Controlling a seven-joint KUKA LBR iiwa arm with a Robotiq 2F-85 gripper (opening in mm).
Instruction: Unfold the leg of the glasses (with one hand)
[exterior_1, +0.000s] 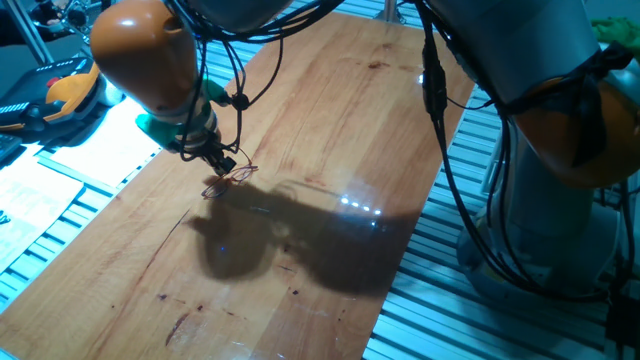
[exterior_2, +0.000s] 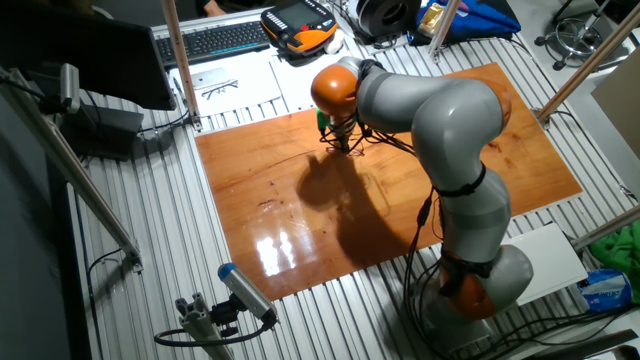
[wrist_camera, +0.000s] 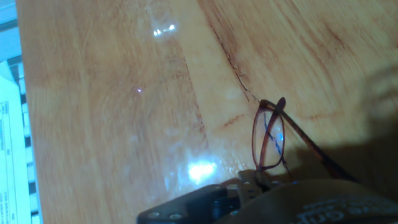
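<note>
— Closest to the lens in the hand view: what is it?

— Dark gripper hardware along the bottom edge, blurred, with the glasses (wrist_camera: 271, 140) right above it. Reddish-brown wire rim, one oval lens catching a blue glint, a slim leg running off to the lower right.

— Where do they sit on the table?

— On the wooden tabletop (exterior_1: 330, 120), near its left edge in the one fixed view, just under the hand (exterior_1: 222, 160). There the glasses (exterior_1: 228, 181) are a thin loop of wire on the wood, partly in the arm's shadow.

— Has the hand got hold of them?

— Its tips are down at the frame, touching or nearly so. How far the fingers are apart, and whether they pinch anything, I cannot tell; they are too small and dark in both fixed views, and the hand view cuts them off.

— Any writing or labels?

— A white printed sheet (exterior_2: 232, 88) beside the board carries a drawing of spectacles and lines of text too small to read. Another sheet (wrist_camera: 13, 155) at the left edge of the hand view has print, also illegible. A keyboard (exterior_2: 215, 40) and an orange-and-black handset (exterior_2: 298, 24) lie beyond it; no brand legible.
</note>
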